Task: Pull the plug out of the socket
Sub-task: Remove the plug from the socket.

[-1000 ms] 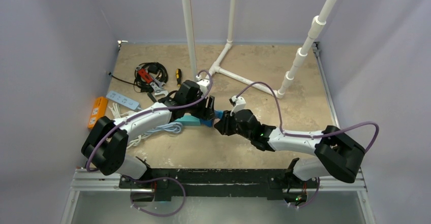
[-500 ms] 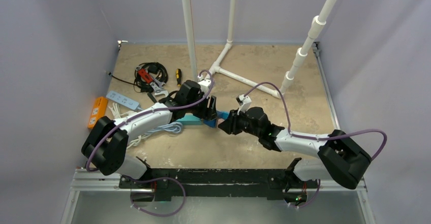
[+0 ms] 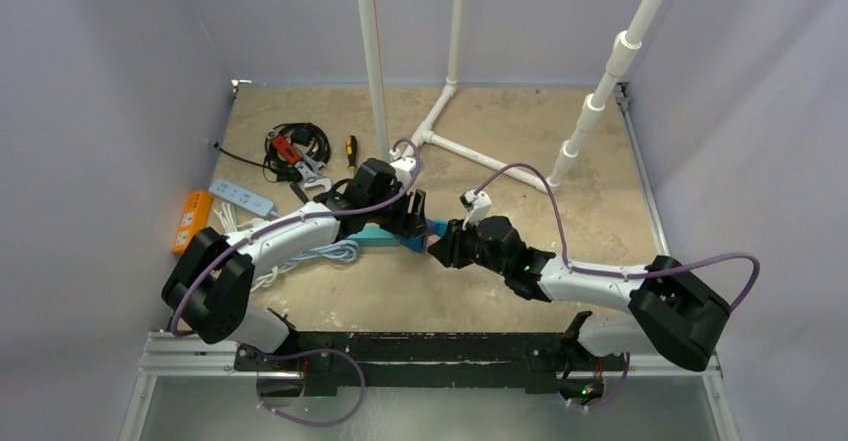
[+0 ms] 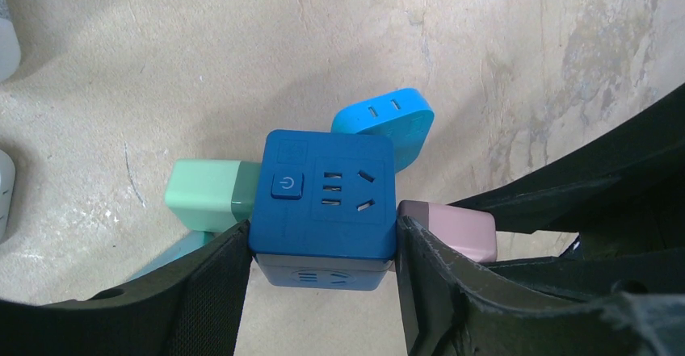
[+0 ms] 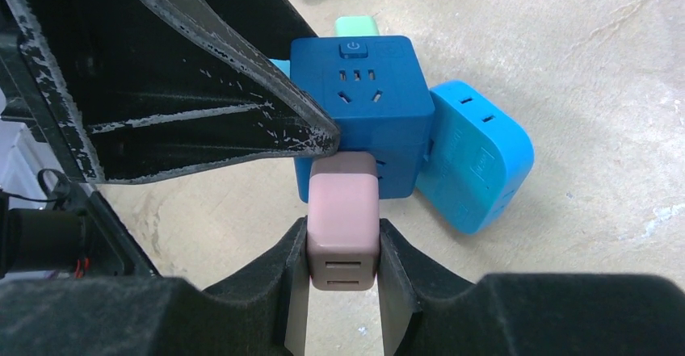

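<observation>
Pinching the pink plug (image 5: 343, 211) from both sides, the right gripper (image 5: 343, 251) has its two padded fingers pressed flat against the plug's flanks, with the plug's slotted outer end showing between them. The plug's other end sits against the near face of one dark blue cube socket (image 5: 367, 102), and no gap shows between them.

The left gripper (image 4: 323, 263) clamps that cube, one finger on each of two opposite faces, and the cube's top, with a power button and outlet holes, faces the left wrist camera. One of these left fingers ends just beside the pink plug.

Three bodies are attached to the cube. The pink plug is one, a cyan adapter (image 5: 476, 158) with two slots is on another face, and a mint-green plug (image 5: 357, 27) is on the side opposite the pink one.

From above, the two arms meet near the middle of the sandy table (image 3: 500, 131). A coil of pale cord (image 3: 320, 254) lies under the left arm. Farther left are two power strips, one orange (image 3: 191, 219) and one pale blue (image 3: 242, 197). Beyond those lie a tangle of black cable (image 3: 298, 146) and one yellow-handled screwdriver (image 3: 351, 149). Three white pipe uprights (image 3: 369, 51) rise at the back.
</observation>
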`<state>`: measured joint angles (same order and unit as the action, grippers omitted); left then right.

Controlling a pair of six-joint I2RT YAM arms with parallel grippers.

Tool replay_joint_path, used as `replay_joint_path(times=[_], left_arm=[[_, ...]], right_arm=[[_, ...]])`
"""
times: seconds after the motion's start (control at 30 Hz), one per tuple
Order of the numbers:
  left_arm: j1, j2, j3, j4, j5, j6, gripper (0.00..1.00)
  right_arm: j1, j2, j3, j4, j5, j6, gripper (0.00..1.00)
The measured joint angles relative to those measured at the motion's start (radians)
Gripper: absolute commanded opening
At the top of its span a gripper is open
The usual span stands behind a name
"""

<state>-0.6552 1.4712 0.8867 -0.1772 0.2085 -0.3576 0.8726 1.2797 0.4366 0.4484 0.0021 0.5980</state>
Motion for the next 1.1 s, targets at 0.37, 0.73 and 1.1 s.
replay_joint_path(times=[0.37,0.73,1.1], left_arm=[[-0.001,0.001,0.000,0.001,0.002,-0.002,0.00],[-0.005,0.002,0.011,-0.003,0.004,0.002,0.00],[0.007,0.010,0.010,-0.018,-0.034,0.013,0.01]], right_arm=[[0.057,-0.020,0.040,-0.102,0.130,0.035,0.00],[-0.016,-0.119,-0.008,-0.101,0.002,0.021,0.00],[-0.100,-0.130,-0.019,0.024,-0.117,-0.019,0.00]])
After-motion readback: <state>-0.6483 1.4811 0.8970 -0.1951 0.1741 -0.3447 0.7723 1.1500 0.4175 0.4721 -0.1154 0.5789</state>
